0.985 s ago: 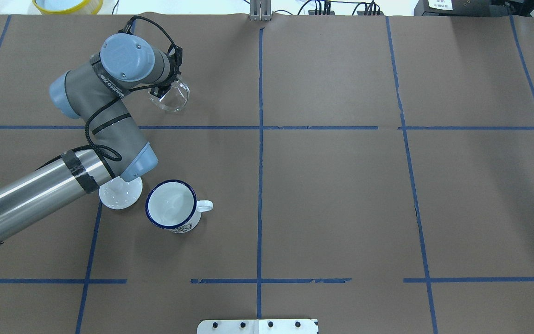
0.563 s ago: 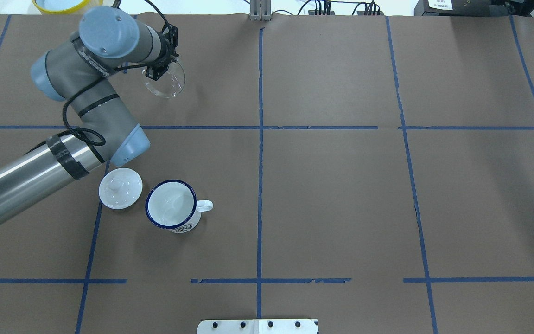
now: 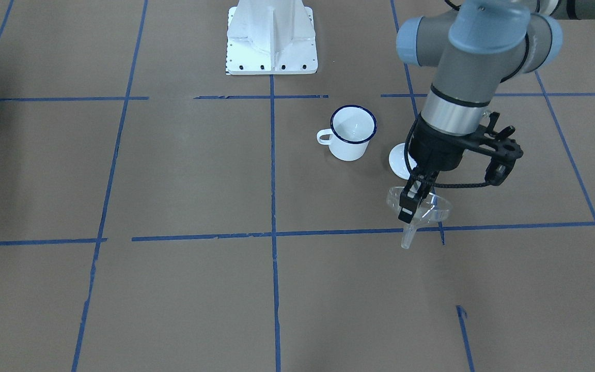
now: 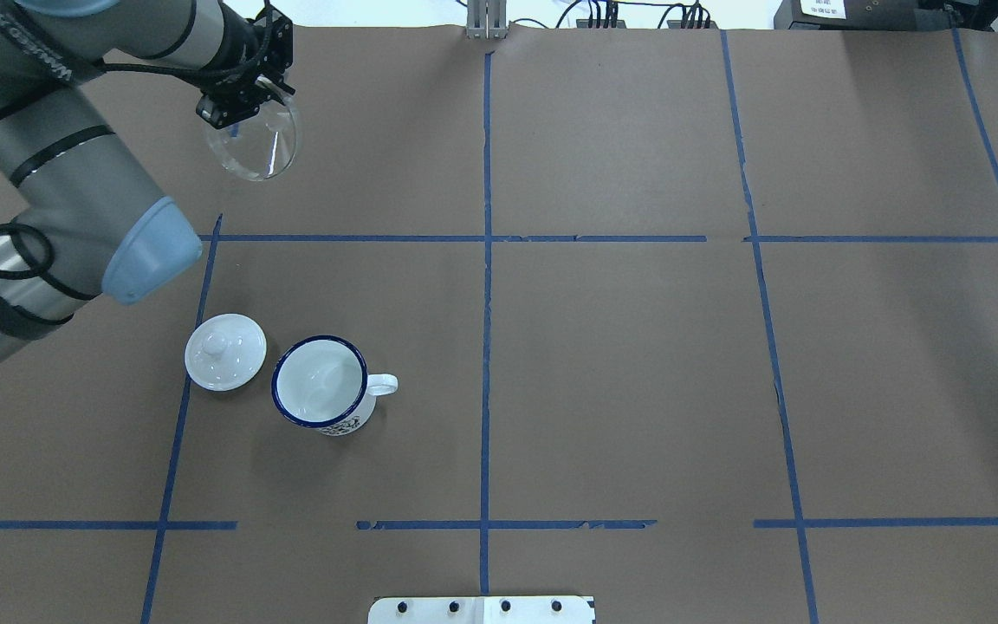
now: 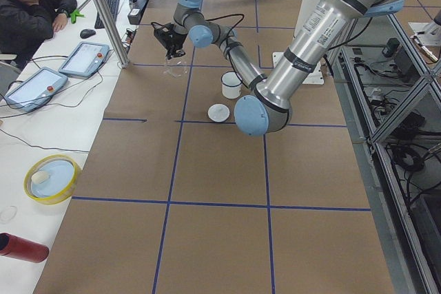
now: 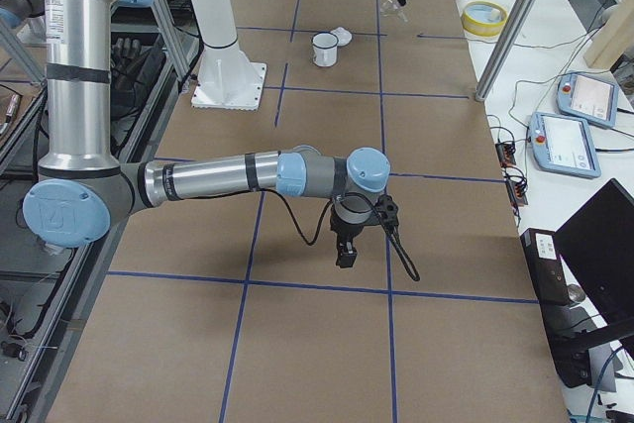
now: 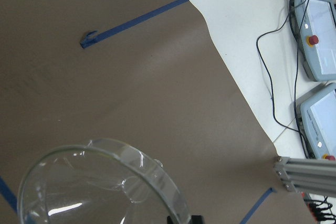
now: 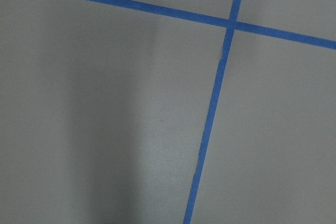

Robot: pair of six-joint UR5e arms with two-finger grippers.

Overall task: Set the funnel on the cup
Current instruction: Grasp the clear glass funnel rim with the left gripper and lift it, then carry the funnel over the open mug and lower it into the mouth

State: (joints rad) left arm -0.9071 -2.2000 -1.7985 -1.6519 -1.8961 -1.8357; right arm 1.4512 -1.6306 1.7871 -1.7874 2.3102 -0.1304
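My left gripper is shut on the rim of the clear funnel and holds it in the air above the far left part of the table. In the front-facing view the funnel hangs spout down from the gripper. Its bowl fills the bottom of the left wrist view. The white cup with a dark-blue rim stands upright nearer the robot, well apart from the funnel, handle to the right; it also shows in the front-facing view. My right gripper shows only in the exterior right view, and I cannot tell if it is open or shut.
A round white lid with a knob lies just left of the cup. The robot's white base stands at the near edge. A yellow bowl, a red bottle, control tablets and a seated operator are beyond the far edge.
My left arm has risen and swung toward the far left with the funnel in its gripper. The arm no longer covers the lid. The cup and lid have not moved.
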